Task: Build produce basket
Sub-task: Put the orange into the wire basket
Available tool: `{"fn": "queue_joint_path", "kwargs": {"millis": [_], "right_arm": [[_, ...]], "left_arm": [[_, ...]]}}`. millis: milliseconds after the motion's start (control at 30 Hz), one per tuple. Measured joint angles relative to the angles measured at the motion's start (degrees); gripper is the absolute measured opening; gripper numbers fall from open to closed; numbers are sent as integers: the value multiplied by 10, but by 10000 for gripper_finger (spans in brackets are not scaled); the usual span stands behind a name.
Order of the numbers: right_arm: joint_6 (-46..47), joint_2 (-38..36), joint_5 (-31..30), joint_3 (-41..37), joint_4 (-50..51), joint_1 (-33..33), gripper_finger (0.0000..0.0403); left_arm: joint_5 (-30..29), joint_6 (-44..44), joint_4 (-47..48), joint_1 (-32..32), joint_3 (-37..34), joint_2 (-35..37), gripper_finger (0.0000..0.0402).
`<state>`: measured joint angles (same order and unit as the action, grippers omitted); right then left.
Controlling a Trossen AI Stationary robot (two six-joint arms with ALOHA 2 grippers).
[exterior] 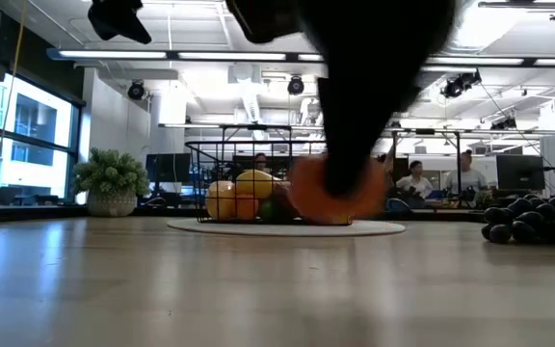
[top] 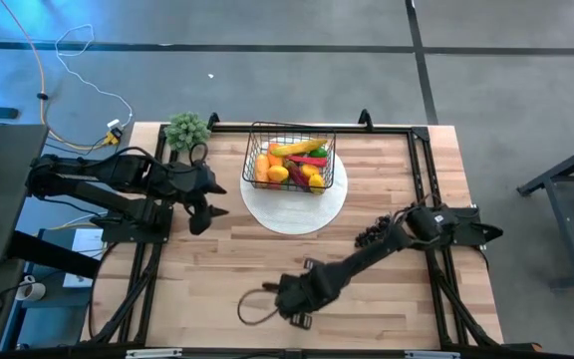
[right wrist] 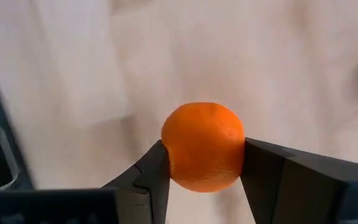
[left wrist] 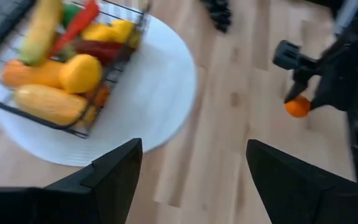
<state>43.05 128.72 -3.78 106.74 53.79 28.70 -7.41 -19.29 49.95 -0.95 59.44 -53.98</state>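
Note:
The black wire basket [top: 289,160] stands on a round white plate [top: 267,211] at the far middle of the table. It holds a banana, lemons, a red chilli and other toy produce [left wrist: 61,74]. My right gripper [right wrist: 202,163] is over the table's near middle, shut on a small orange fruit [right wrist: 204,146], which also shows in the low view [exterior: 330,193]. Dark grapes [top: 372,234] lie on the wood right of the plate. My left gripper [left wrist: 194,180] hangs open just left of the plate [top: 205,211]. My right gripper pinches the round orange fruit between its two fingers, one on each side at its widest part [right wrist: 166,155]. The fingers [left wrist: 300,84] come down at it from above. The fruit [left wrist: 298,107] sits between them, lifted clear of the table.
A small potted plant [top: 187,130] stands at the far left corner. A dark cable loop [top: 255,307] sticks out from the right gripper above the table. Bare wood [top: 217,259] stretches between the plate and the near edge. People sit in the room behind [exterior: 417,178].

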Motion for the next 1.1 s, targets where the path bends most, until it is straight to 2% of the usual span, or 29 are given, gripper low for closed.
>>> {"fn": "queue_joint_path", "kwargs": {"millis": [333,567,733,900,1100], "right_arm": [[-40,-71,-116,0,57,-79,127],[-108,-122,-155,0,75,-161,127],[-197,-152,-143,0,77,-224,127],[-277,-168,-94,0,72,-287,127],[-349,-165,-31,0,58,-350,126]], "left_arm": [[-154,0,16,0,0,0,280],[-202,0,19,-2,0,0,280],[-209,18,19,-2,0,0,280],[-215,19,19,-2,0,0,280],[-259,19,18,-2,0,0,280]]}}
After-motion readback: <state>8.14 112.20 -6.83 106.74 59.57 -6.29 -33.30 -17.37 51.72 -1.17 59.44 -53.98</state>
